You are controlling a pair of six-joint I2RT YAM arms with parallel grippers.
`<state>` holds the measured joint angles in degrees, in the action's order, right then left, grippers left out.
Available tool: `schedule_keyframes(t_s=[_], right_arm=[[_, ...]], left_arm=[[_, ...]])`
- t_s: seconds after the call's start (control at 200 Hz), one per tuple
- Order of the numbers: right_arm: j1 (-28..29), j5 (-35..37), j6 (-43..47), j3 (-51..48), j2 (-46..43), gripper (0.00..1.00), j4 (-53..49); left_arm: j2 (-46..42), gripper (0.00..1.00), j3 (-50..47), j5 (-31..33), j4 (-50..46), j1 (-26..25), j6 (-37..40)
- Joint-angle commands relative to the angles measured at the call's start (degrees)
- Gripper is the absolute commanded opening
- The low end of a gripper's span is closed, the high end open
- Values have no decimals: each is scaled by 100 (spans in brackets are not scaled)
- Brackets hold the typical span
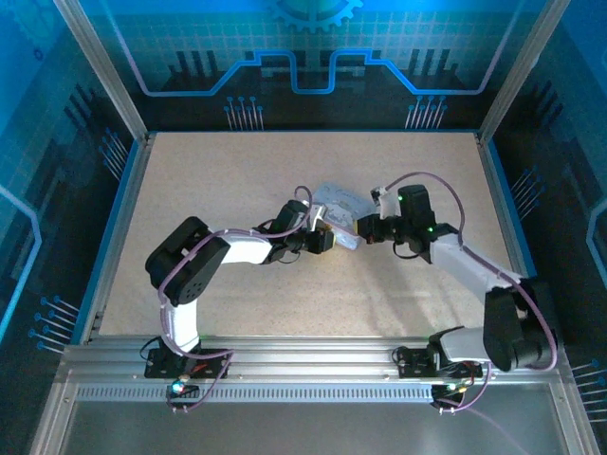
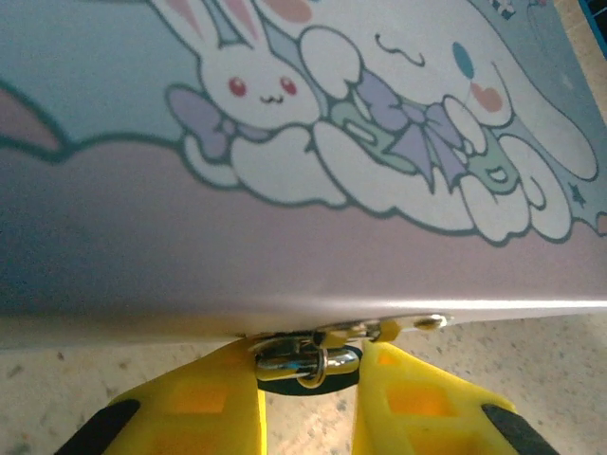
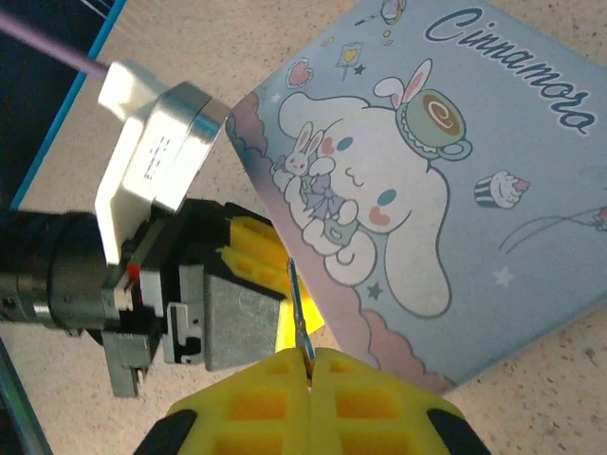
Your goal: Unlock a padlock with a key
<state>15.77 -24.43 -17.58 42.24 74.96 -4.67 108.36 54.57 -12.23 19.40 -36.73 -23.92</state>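
padlock (image 2: 296, 358): shiny metal | key (image 3: 300, 311): grey metal | tin (image 2: 285, 246): glossy print | table (image 1: 218, 190): speckled matt

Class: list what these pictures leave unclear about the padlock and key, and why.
Left wrist view: keyhole of the small dark metallic padlock, covered by the yellow fingers of the left gripper.
Right wrist view: head of the thin grey metal key, buried in the right gripper; padlock blocked by the left gripper.
Top view: both too small, under the meeting grippers.

You'll find the tin (image 1: 340, 201) near the table's (image 1: 218, 180) middle, slightly toward the far edge; the padlock (image 2: 303, 363) sits at the tin's near edge, clamped in the left gripper (image 1: 329, 237); the key (image 3: 299, 308), pinched in the right gripper (image 3: 311, 360), is just beside that left gripper.
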Motion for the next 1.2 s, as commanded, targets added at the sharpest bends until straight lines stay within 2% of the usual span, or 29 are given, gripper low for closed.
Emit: schedule_keyframes(t_s=[0.0,0.19,0.325,0.645,1.191], right_arm=[[127,-65,548,-462,-315,0,53],[403,272,903,-1212,-868,0,524],[677,530,1078,-1518,-940,0,796],[1154,1060,1153,-1736,-401,0,1532],[1288,1230,1043,-1630,473,0,2396]], left_arm=[[-357,21,223,-15,-493,-27,-359],[-585,19,239,-158,-815,-31,-843],[-658,17,239,-243,-824,-70,-1168],[-763,13,371,-246,-1096,-109,-2011],[-872,12,336,-224,-991,-205,-2411]])
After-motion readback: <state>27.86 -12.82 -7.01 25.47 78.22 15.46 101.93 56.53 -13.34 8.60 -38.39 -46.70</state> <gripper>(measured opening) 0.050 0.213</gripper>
